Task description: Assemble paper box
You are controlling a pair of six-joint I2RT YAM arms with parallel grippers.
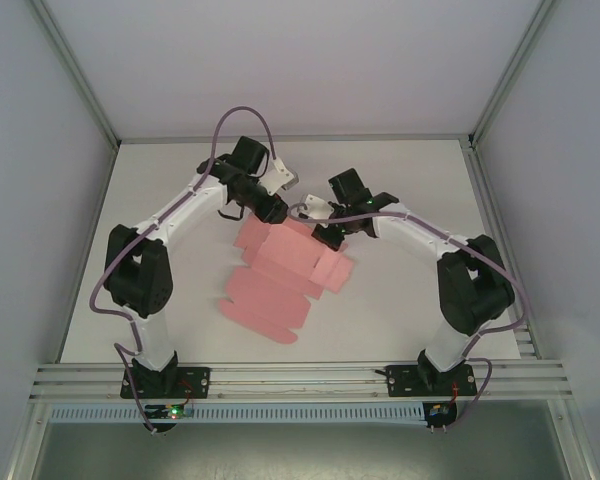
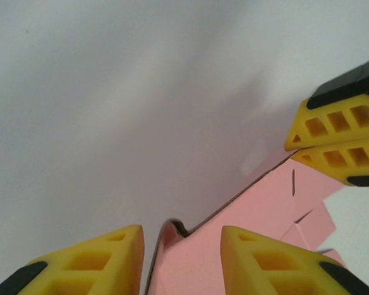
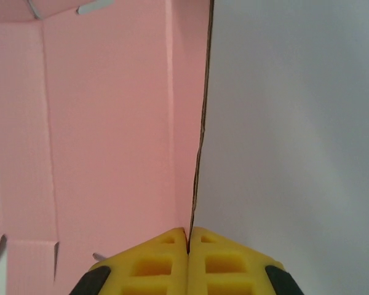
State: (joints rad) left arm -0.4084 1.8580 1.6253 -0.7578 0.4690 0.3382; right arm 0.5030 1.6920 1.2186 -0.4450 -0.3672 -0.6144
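My right gripper [image 3: 189, 236] is pinching the thin far edge of the paper box [image 1: 280, 275]. My left gripper [image 2: 181, 246] is spread, a pink flap edge between its fingers. The paper box lies part-folded in the middle of the surface [image 1: 400, 300].

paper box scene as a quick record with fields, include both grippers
paper box: pink card, partly folded, flat tabs spread toward the near left
location: middle of the table
right gripper: shut on the card's upright edge
left gripper: open, a card edge standing in the gap
assembly: not yet a closed box
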